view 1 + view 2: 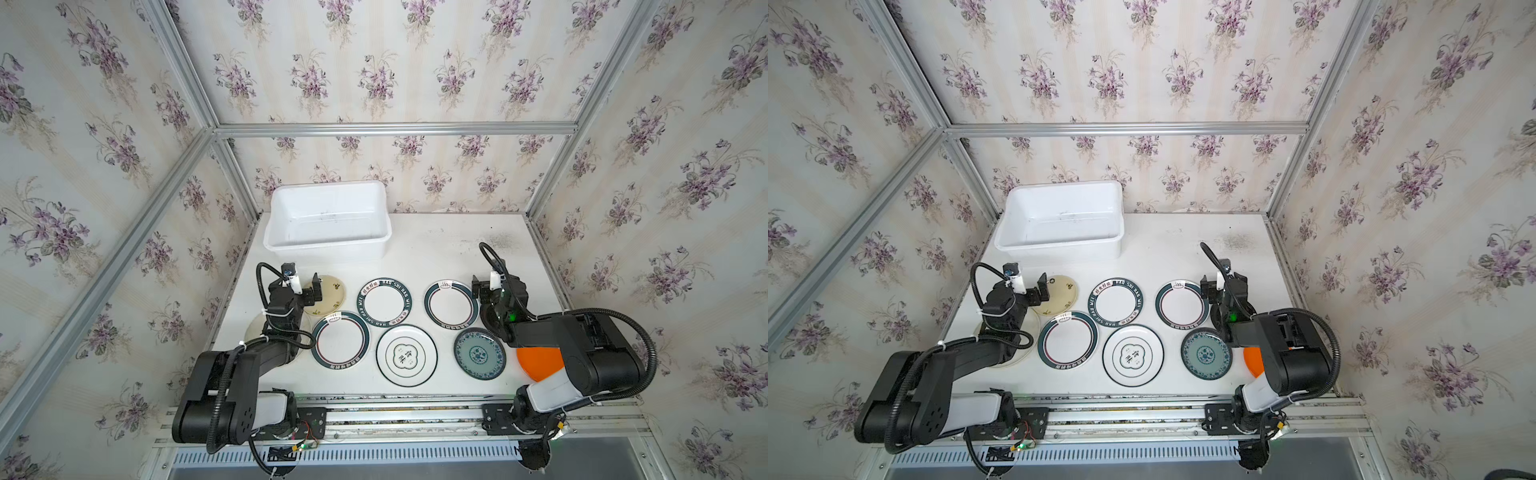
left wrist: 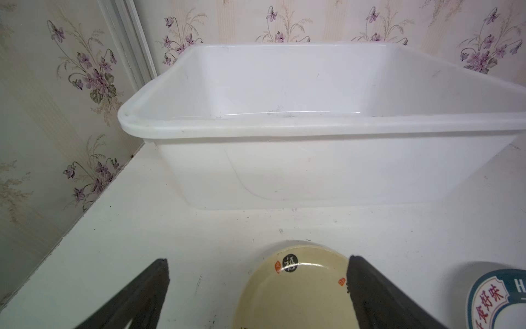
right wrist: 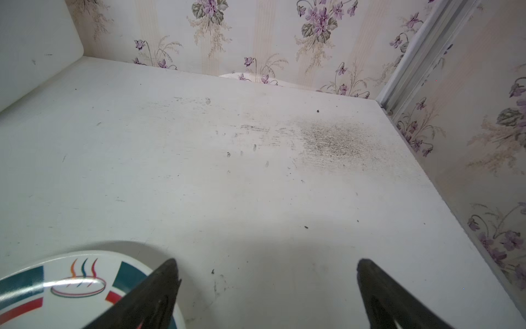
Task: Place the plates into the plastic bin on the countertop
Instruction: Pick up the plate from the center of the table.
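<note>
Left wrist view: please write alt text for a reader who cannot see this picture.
A white rectangular plastic bin with no plates visible inside stands on the white countertop before floral wallpaper. Nearer the camera, a round cream plate lies, seen between the open left gripper's black fingers, with a white, green-rimmed lettered plate beside it.

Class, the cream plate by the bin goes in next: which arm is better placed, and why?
Left. The left gripper hangs open at the edge of the cream plate, near the bin; the right gripper is across the countertop by a green-rimmed plate.
</note>
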Tool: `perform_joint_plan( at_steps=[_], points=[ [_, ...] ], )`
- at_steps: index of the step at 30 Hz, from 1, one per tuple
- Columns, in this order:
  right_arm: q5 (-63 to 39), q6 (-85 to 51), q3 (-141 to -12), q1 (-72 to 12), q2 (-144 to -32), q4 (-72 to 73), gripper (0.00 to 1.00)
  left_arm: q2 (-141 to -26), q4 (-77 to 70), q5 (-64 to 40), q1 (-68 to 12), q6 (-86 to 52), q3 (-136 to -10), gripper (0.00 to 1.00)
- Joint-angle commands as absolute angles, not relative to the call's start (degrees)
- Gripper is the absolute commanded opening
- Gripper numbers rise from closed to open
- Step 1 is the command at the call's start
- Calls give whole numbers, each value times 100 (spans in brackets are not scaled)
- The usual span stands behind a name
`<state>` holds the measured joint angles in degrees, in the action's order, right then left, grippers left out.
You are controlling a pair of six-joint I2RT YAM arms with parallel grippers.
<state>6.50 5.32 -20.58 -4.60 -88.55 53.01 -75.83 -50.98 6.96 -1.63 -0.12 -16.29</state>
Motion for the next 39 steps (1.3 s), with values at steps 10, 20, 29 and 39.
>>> perform_joint_plan(
  at_steps=[10,20,29,39],
  points=[
    [780,452,-2134,-462,-8868,5402,100,-7559,-5338,714,-163,26,-1617,100],
    [1512,93,-2101,-400,-8860,5434,100,-7559,-5335,712,-158,20,-1617,100],
    [1512,93,-2117,-413,-8859,5432,100,-7567,-5336,714,-158,18,-1617,100],
    [1527,206,-1679,-464,-8411,5852,100,-7559,-5328,705,-158,18,-1617,100]
  ],
)
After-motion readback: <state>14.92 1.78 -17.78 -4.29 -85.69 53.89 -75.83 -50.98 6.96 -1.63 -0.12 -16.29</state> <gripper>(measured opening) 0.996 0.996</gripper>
